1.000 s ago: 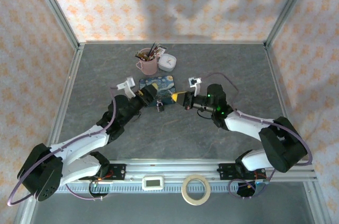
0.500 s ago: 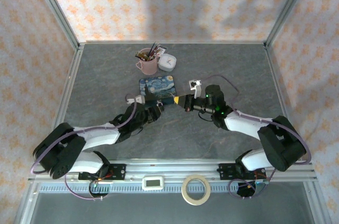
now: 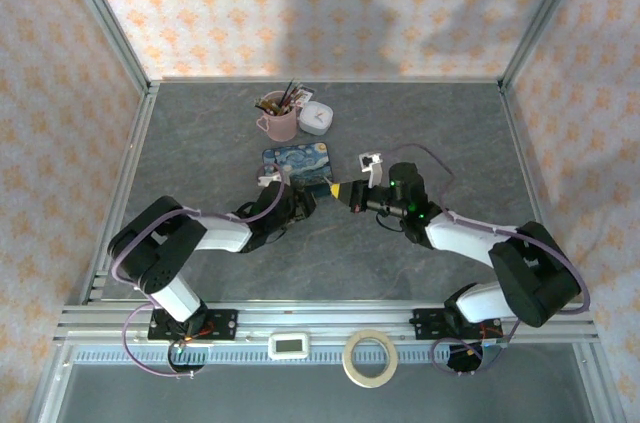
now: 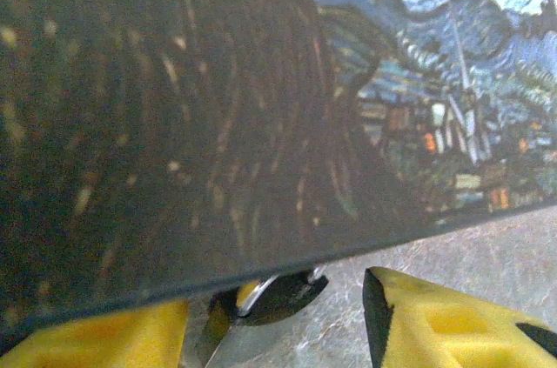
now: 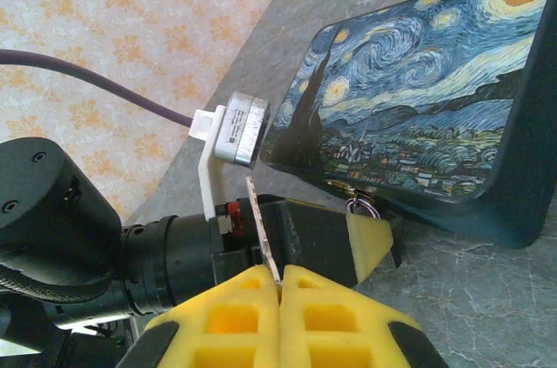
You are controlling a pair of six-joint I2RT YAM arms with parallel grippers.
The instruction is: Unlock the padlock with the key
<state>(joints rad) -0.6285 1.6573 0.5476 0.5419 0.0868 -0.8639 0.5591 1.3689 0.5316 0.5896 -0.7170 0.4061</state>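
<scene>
In the left wrist view the padlock, dark with a thin silver shackle, lies on the table against the near edge of the blue Starry Night tin. My left gripper is open around it. The lock sits close to the left finger, and the right finger stands clear of it. My right gripper is shut on the key, whose thin silver blade sticks out towards the left gripper's body. From above, the left gripper and right gripper face each other at the tin's near edge.
A pink mug of brushes and a small white object stand behind the tin. A tape roll and a white device lie on the front rail. Bare grey table stretches to the right and left.
My left arm has folded back, elbow swinging inward, and its gripper has dropped to the tin's near edge with the jaws narrowing. The right gripper has barely moved, key still held.
</scene>
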